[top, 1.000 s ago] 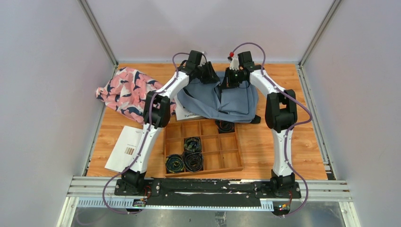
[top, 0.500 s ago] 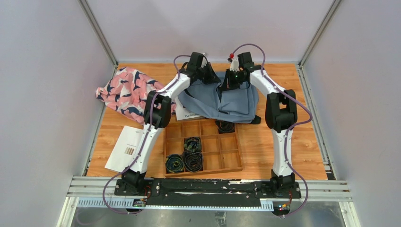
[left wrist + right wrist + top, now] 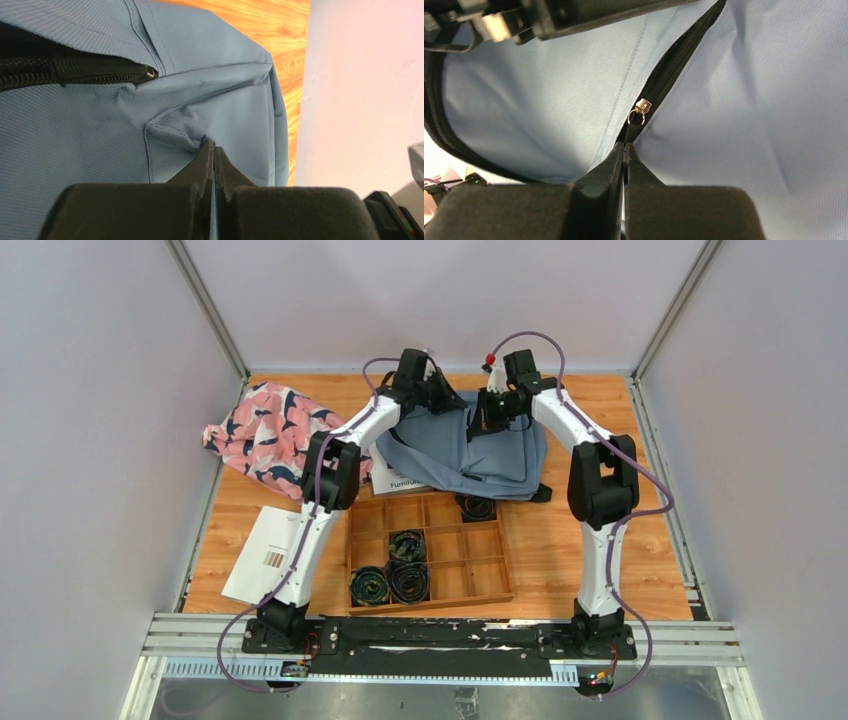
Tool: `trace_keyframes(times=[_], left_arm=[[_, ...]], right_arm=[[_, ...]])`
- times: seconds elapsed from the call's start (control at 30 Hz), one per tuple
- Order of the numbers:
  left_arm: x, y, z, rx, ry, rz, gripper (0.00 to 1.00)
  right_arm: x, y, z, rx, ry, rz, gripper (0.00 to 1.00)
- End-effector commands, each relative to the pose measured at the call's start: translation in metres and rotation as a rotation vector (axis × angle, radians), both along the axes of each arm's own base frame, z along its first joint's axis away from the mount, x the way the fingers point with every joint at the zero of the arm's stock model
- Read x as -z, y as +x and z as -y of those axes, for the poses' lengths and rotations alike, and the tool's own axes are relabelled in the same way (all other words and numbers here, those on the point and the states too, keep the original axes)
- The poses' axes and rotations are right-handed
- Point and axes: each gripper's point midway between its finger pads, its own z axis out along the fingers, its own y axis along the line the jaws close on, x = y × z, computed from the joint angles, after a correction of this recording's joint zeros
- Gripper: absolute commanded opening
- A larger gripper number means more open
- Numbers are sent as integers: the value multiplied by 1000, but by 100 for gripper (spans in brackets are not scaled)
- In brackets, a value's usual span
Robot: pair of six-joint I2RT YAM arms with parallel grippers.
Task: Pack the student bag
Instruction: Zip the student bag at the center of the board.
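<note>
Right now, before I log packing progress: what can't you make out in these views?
Inside the student bag: every view, its own fabric covers it.
What the right gripper pinches below the zipper ring: right wrist view, its closed fingers hide it.
Wording on the printed sheet: top view, the bag overlaps it, letters too small.

From above, light falls soft and even on the orange wood-grain worktop (image 3: pixel 550 560), and the shadows under my arms are faint. Close up, the soft slate-blue fabric backpack (image 3: pixel 75 130) shows a crisp weave. My left tool (image 3: pixel 214 150) blurs near the lens, and the pale wall (image 3: pixel 360 75) glares pinkish. My right tool (image 3: pixel 624 150) is soft-edged too.
</note>
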Motion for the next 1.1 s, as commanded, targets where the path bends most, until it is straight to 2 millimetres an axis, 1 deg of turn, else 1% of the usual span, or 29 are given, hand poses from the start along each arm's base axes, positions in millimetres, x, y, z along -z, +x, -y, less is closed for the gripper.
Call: trace_keyframes(times=[0.0,0.17,0.4,0.53,0.9,0.97,1.07], left_arm=[[-54,20,-10,-60,-51,117,0],[-53,24,-14,-74,-52,118,0],[-46,26,-18,-79,-46,104,0],[-42,27,-21,-83,-40,98,0],[-42,30,-27,-87,-39,95,0],[-42,30,-27,-86,-41,95,0],[-45,29,-27,-83,-45,97,0]], right_arm=[[-18,-26,-5,-37,-18,-14,0],[-20,-41,-7,-48,-40,-27,0],[-7,-73,-5,-68,-80,-79,0],[-3,-87,-4,-77,-98,-94,0],[10,-130,6,-93,-148,-148,0],[15,-137,7,-94,-162,-157,0],[22,-139,11,-81,-185,-163,0]])
